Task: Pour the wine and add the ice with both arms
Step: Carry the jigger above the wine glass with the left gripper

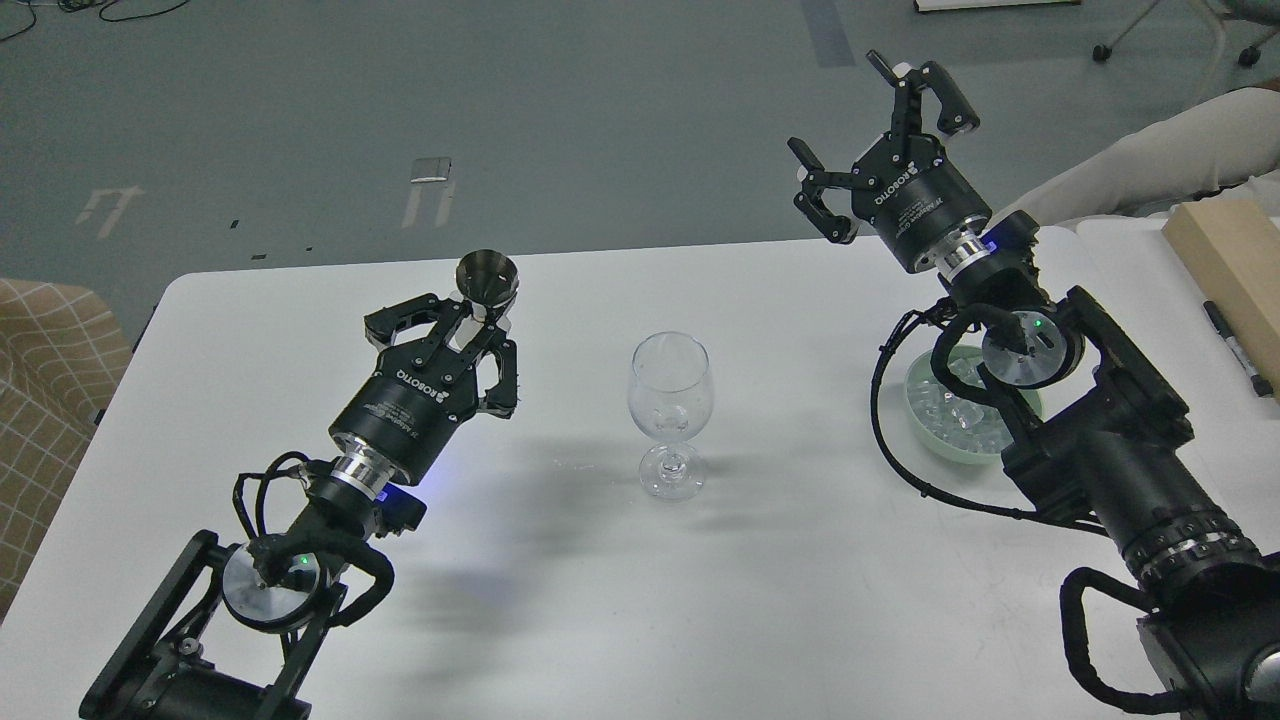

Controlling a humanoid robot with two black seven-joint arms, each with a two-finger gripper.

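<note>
A clear stemmed wine glass (670,410) stands upright at the middle of the white table (760,600). My left gripper (478,318) is shut on a small steel cup (487,278), held above the table to the left of the glass with its mouth turned toward me. My right gripper (880,140) is open and empty, raised over the table's far right edge. Below its wrist a pale green bowl (925,435) holds a heap of clear ice cubes (950,412), partly hidden by the arm.
A tan wooden block (1230,270) and a black marker (1238,348) lie at the right edge. A person's light sleeve (1140,170) reaches in at the far right. A checked cushion (50,380) sits left of the table.
</note>
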